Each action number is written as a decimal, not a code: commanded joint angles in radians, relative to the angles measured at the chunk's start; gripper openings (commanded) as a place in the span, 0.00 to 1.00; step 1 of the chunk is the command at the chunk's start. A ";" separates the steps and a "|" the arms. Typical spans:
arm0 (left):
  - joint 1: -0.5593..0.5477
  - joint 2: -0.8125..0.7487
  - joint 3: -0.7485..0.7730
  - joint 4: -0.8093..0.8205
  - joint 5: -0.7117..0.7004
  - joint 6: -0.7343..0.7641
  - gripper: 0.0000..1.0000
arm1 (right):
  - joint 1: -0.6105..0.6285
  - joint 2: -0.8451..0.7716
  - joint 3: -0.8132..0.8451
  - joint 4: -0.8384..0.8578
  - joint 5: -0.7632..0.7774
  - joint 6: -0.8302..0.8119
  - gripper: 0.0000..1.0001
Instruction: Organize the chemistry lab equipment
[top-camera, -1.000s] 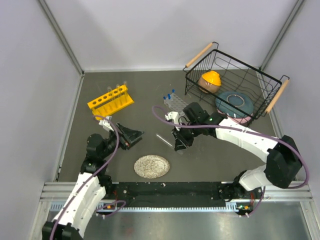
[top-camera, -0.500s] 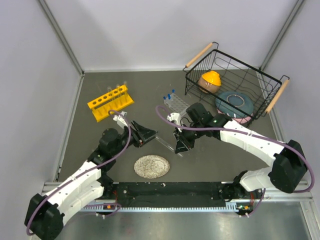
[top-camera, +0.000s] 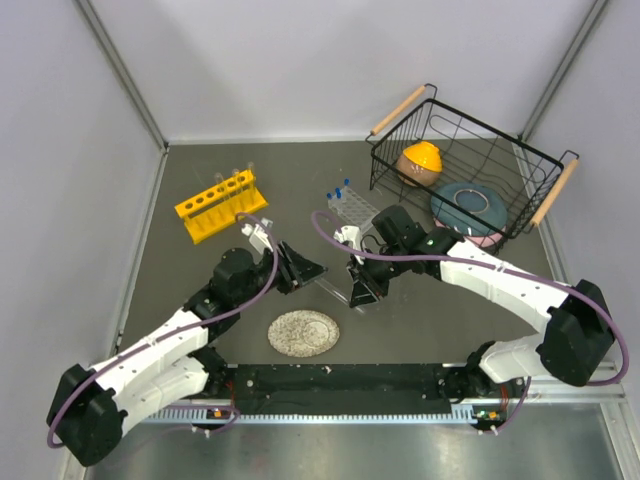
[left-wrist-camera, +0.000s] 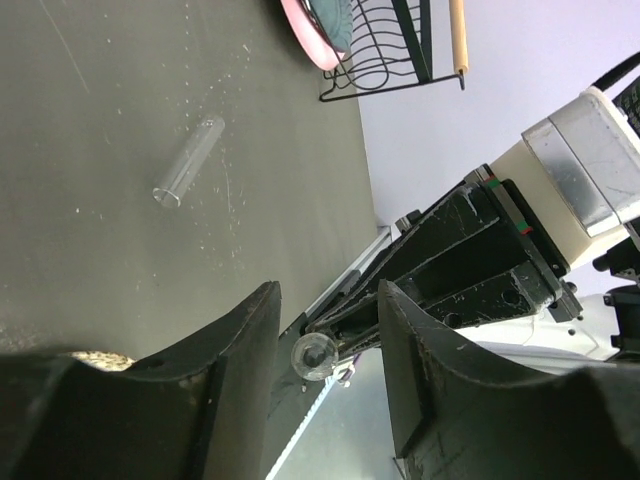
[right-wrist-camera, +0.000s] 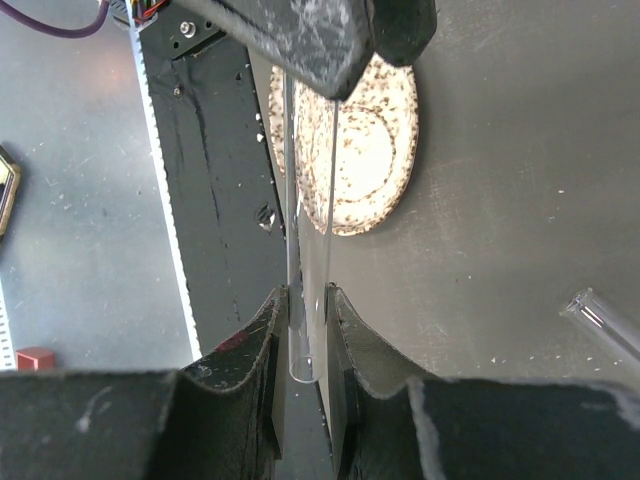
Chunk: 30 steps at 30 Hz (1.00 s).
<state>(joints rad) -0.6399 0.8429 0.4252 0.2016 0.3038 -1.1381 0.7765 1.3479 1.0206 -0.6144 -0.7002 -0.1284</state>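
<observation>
Gripping a long, thin, clear test tube (right-wrist-camera: 305, 260), right jaws shut; left jaws half-open around its tip.

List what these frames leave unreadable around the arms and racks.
- Top view: thin clear tubes in the yellow six-hole rack are too small to count.
- Top view: short blue-capped vials in the small clear plastic rack, likewise too small.
- Right wrist view: the long clear test tube gripped by the right tool has its far end hidden under the left tool.
- Right wrist view: a second clear tube, cut off by the right edge.
</observation>
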 joint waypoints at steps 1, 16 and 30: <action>-0.032 0.016 0.060 0.001 -0.015 0.052 0.47 | -0.003 -0.026 0.007 0.018 -0.005 -0.011 0.14; -0.079 0.005 0.070 -0.063 -0.008 0.097 0.11 | -0.013 -0.041 0.003 0.016 0.016 -0.027 0.17; 0.179 -0.111 0.308 -0.560 -0.180 0.477 0.03 | -0.195 -0.150 0.147 -0.128 0.008 -0.367 0.98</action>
<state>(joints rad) -0.6098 0.7441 0.5816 -0.1493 0.1726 -0.8829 0.6701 1.2942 1.0912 -0.7296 -0.6685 -0.3298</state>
